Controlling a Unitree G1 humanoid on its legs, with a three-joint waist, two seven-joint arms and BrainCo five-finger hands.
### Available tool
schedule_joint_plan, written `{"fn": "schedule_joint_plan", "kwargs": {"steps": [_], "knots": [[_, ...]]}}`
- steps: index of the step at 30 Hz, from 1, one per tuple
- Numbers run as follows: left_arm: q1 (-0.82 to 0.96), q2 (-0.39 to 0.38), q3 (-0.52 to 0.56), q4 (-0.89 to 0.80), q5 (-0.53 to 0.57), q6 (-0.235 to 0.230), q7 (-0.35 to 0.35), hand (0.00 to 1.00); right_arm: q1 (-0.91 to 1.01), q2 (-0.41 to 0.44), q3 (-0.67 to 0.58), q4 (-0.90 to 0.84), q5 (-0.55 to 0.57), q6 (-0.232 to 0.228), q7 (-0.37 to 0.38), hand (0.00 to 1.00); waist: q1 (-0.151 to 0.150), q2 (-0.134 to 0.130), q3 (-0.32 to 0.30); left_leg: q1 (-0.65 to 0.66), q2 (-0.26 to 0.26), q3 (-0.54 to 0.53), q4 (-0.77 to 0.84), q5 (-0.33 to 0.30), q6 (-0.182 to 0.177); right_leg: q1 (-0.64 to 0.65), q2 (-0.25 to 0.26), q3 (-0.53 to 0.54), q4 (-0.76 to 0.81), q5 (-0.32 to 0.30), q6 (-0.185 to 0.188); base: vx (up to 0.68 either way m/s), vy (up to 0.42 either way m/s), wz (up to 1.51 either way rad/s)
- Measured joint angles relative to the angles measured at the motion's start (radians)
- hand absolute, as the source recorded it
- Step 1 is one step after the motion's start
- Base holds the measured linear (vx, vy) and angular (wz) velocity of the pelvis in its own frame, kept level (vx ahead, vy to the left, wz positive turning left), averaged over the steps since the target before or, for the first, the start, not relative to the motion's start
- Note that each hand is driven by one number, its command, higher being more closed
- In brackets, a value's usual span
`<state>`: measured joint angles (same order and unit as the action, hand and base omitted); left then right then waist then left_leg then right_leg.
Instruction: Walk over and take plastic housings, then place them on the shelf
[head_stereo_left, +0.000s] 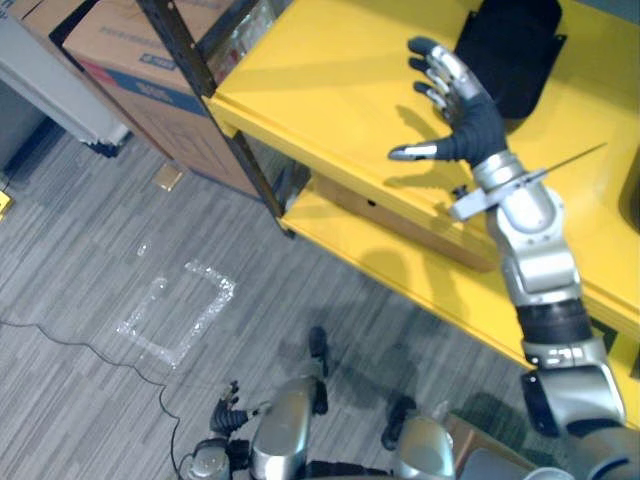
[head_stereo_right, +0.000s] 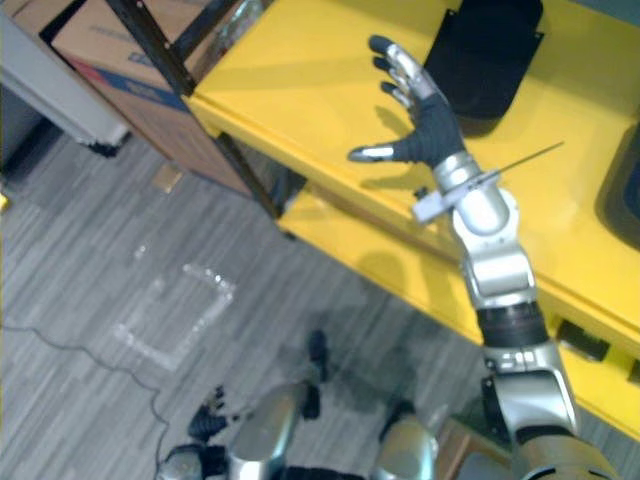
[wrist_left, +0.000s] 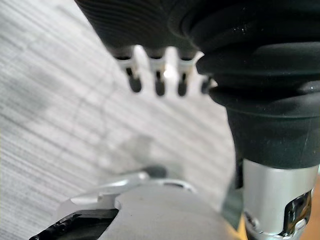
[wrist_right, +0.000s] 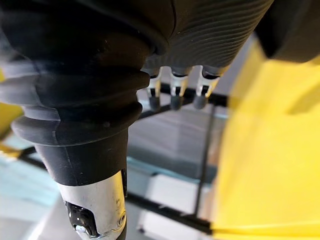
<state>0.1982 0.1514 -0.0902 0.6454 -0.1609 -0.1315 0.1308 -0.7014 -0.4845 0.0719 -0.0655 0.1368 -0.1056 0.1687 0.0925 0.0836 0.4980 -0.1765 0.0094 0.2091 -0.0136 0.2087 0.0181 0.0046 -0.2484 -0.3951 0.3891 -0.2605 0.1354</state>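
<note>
The cardboard box (head_stereo_left: 130, 50) behind the shelf's left corner carries a red and blue strip of print, too small to read.

A black housing (head_stereo_left: 515, 50) lies flat on the top board of the yellow shelf (head_stereo_left: 330, 90), well back from the front edge. The view's top edge cuts it off, so its long axis cannot be judged. Its narrower end points toward the front edge.

The right hand (head_stereo_left: 470, 120) hovers over the top board with fingers straight and spread and the thumb out to the left, holding nothing. Its fingertips (head_stereo_right: 385, 60) are just beside the housing's left side; whether they touch cannot be told. A second dark shape (head_stereo_right: 625, 190) sits on the board at the right edge.

The left hand (head_stereo_left: 228, 412) hangs low over the grey carpet, fingers (wrist_left: 157, 75) loose and holding nothing.

A black post (head_stereo_left: 215, 100) slants past the shelf's left corner, well apart from the right hand. A brown box (head_stereo_left: 420, 225) sits on the lower board beneath that hand. Clear tape (head_stereo_left: 180, 310) marks a square on the carpet.
</note>
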Motion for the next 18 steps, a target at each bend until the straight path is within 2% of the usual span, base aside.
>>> {"fn": "schedule_joint_plan", "kwargs": {"steps": [3,5,7,8,9,10,12,14,18], "knots": [[0.000,0.000,0.003,0.002,0.000,0.000,0.006,0.00,0.028,0.001,-0.026,-0.075,-0.106,-0.060,-0.088,0.00,-0.005,-0.005,-0.002,-0.001,0.005,-0.003,0.000,-0.002,0.000,0.016,0.014,-0.008,-0.037,0.020,0.001,0.00,0.000,0.00],[0.000,0.000,0.013,0.002,0.000,0.000,0.006,0.00,0.029,0.002,-0.046,-0.088,-0.212,-0.081,-0.156,0.00,-0.007,-0.013,-0.004,-0.008,0.008,-0.004,0.000,-0.007,-0.002,0.017,0.020,-0.009,-0.053,0.029,0.003,0.00,0.000,0.00],[0.000,0.001,0.013,0.005,0.001,0.000,0.007,0.00,0.029,0.002,-0.063,-0.087,-0.298,-0.078,-0.198,0.00,-0.008,-0.020,-0.007,-0.010,0.009,-0.003,-0.008,-0.007,-0.003,0.014,0.023,-0.009,-0.062,0.033,0.002,0.00,0.000,0.00],[0.000,0.002,0.013,0.008,0.001,0.001,0.008,0.00,0.029,0.001,-0.063,-0.085,-0.371,-0.054,-0.214,0.00,-0.009,-0.025,-0.009,-0.010,0.009,-0.002,-0.014,-0.006,-0.003,0.013,0.024,-0.008,-0.069,0.037,0.001,0.00,0.000,0.00],[0.000,0.003,0.013,0.008,0.001,0.001,0.009,0.00,0.029,0.001,-0.061,-0.084,-0.392,-0.041,-0.214,0.00,-0.008,-0.028,-0.008,-0.009,0.009,-0.001,-0.014,-0.006,-0.003,0.014,0.025,-0.007,-0.071,0.039,0.001,0.02,0.004,-0.04],[0.000,0.008,0.013,0.011,0.001,0.000,0.016,0.00,0.032,-0.006,-0.053,-0.072,-0.470,0.007,-0.215,0.00,-0.008,-0.037,-0.007,-0.010,0.009,0.001,-0.014,-0.004,-0.004,0.014,0.025,-0.005,-0.075,0.042,0.001,0.03,-0.002,-0.03],[0.000,0.010,0.014,0.015,0.001,-0.001,0.018,0.00,0.039,-0.016,-0.042,-0.047,-0.489,0.031,-0.215,0.00,-0.006,-0.046,-0.011,-0.010,0.009,0.002,-0.014,-0.002,-0.002,0.015,0.026,-0.004,-0.079,0.045,0.001,0.00,0.000,0.00],[0.000,0.024,0.014,0.015,0.001,-0.003,0.019,0.00,0.050,-0.030,-0.023,0.017,-0.510,0.088,-0.211,0.00,0.001,-0.063,-0.019,-0.009,0.010,0.004,-0.015,0.000,0.001,0.018,0.027,-0.004,-0.085,0.048,0.001,0.04,-0.023,-0.02],[0.000,0.034,0.014,0.015,0.000,-0.005,0.018,0.00,0.042,-0.067,0.022,0.117,-0.504,0.139,-0.177,0.00,0.004,-0.078,-0.021,0.000,0.010,0.006,-0.016,-0.002,0.002,0.033,0.031,-0.004,-0.093,0.056,0.003,0.03,-0.018,-0.01]]}}
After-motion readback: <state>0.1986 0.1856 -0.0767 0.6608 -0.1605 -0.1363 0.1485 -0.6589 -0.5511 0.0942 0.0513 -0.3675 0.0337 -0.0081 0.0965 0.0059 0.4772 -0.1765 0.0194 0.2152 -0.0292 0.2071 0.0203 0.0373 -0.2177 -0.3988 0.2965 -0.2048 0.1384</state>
